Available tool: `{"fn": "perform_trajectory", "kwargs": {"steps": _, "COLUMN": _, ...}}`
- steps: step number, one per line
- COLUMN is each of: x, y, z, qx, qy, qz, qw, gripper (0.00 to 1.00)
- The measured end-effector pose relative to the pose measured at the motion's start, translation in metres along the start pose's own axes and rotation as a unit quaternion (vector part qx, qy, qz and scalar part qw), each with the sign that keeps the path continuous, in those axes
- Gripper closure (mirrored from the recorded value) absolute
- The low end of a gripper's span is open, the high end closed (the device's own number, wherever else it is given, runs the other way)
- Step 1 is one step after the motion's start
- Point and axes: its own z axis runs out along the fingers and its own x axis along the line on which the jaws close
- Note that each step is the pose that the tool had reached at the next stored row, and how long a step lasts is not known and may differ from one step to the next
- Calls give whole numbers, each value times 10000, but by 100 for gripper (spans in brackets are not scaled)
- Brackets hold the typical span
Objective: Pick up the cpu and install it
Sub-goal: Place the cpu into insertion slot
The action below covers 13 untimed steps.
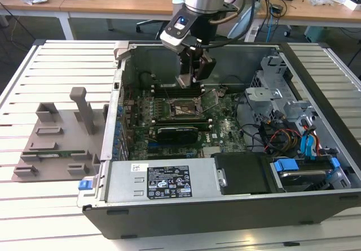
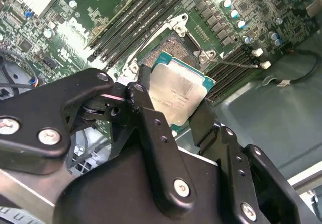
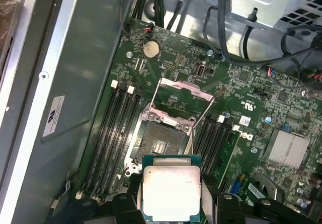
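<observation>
1. My gripper (image 1: 193,76) has its fingers clamped on the cpu (image 3: 171,191), which hangs over the open socket (image 3: 159,144).
2. I judge a tilted or offset descent could bend socket pins.

An open computer case (image 1: 225,212) lies on a slatted table (image 1: 56,65), grey fixture (image 1: 62,128) beside it.

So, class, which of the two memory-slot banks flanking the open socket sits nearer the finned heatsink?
The bank on the heatsink's side of the socket, away from the grey case wall; the other bank runs along that wall.
</observation>
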Motion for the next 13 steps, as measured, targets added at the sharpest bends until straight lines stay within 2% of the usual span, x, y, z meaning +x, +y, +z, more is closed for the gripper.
{"fn": "perform_trajectory", "kwargs": {"steps": 4, "x": 0, "y": 0, "z": 3, "qx": 9, "qy": 14, "qz": 258, "qw": 9997, "gripper": 45}}
{"fn": "perform_trajectory", "kwargs": {"steps": 7, "x": 0, "y": 0, "z": 5, "qx": 16, "qy": 23, "qz": 451, "qw": 9990, "gripper": 45}}
{"fn": "perform_trajectory", "kwargs": {"steps": 9, "x": 0, "y": 1, "z": 8, "qx": 23, "qy": 37, "qz": 683, "qw": 9977, "gripper": 45}}
{"fn": "perform_trajectory", "kwargs": {"steps": 11, "x": 1, "y": 1, "z": 11, "qx": 30, "qy": 51, "qz": 914, "qw": 9958, "gripper": 45}}
{"fn": "perform_trajectory", "kwargs": {"steps": 13, "x": 0, "y": 1, "z": 11, "qx": 30, "qy": 51, "qz": 914, "qw": 9958, "gripper": 45}}
